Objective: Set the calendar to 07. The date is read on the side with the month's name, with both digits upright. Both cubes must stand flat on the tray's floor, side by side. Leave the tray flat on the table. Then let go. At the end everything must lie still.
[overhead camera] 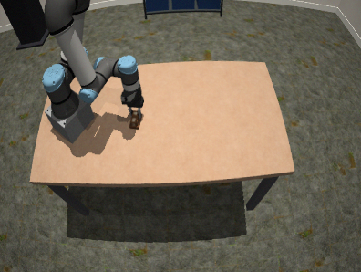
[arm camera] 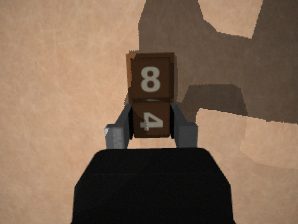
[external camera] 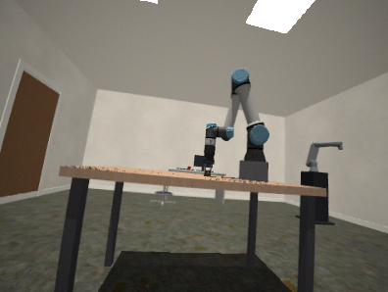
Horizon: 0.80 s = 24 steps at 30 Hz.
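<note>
Top view: my arm is reaching from its grey base block [overhead camera: 68, 123] at the left end of the tabletop [overhead camera: 205, 132]; my pincer [overhead camera: 135, 115] is pointing straight down over the small brown calendar [overhead camera: 135, 121], which is sitting on the left part of the tabletop, just beside the arm's shadow; the tray and the single cubes are too small here to tell apart.

Exterior view: my pincer [external camera: 208, 170] is hanging low at the tabletop [external camera: 147, 174], next to the base block [external camera: 254, 171]; a dark pedestal [external camera: 314, 196] carrying a grey fixture is standing past the right end of the tabletop; the calendar is too small to make out from this side.

Wrist view: my two grey fingers are standing on either side of the near cube [arm camera: 150, 120], one at each side face, with the pincer [arm camera: 150, 131] partly open and closed onto that cube; its upper face is showing the digit 4; the far cube [arm camera: 152, 80] is lying directly beyond it, touching it, and is showing the digit 8; the 8 is reading upright from my camera, but the 4 is lying on its side; the tray under the cubes is barely visible, so I cannot tell how the cubes are seated on it; the month's name is not in sight.
</note>
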{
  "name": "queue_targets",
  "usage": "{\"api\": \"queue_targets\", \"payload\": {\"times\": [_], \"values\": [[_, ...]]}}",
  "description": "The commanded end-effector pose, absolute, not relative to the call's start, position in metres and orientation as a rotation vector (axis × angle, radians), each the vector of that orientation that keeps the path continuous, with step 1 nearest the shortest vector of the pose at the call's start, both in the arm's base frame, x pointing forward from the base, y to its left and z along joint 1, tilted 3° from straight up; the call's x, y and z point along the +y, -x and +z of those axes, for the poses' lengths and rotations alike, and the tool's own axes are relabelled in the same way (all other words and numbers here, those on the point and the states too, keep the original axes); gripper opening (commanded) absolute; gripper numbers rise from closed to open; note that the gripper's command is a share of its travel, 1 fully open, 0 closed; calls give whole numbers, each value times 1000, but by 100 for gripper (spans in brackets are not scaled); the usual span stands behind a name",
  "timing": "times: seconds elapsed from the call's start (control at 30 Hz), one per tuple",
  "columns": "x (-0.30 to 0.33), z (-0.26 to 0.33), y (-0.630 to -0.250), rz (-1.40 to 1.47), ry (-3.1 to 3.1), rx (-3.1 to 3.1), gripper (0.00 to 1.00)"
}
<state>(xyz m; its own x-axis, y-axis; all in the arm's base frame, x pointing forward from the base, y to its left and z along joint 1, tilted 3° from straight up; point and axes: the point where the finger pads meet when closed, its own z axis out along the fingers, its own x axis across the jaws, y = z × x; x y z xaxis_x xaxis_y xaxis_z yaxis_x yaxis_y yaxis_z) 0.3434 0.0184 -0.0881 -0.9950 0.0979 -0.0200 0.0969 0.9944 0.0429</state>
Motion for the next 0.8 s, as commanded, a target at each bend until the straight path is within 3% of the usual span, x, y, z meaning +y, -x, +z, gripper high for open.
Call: {"api": "queue_targets", "payload": {"times": [0.0, 0.33, 0.37, 0.43, 0.57, 0.7, 0.77], "values": [[18, -88, -344, 65, -152, 3114, 60], [18, -88, -344, 65, -152, 3114, 60], [18, -88, -344, 65, -152, 3114, 66], [18, -88, -344, 65, -152, 3114, 66], [18, -88, -344, 65, -152, 3114, 78], [18, -88, -344, 65, -152, 3114, 78], [18, -88, -344, 65, -152, 3114, 84]]}}
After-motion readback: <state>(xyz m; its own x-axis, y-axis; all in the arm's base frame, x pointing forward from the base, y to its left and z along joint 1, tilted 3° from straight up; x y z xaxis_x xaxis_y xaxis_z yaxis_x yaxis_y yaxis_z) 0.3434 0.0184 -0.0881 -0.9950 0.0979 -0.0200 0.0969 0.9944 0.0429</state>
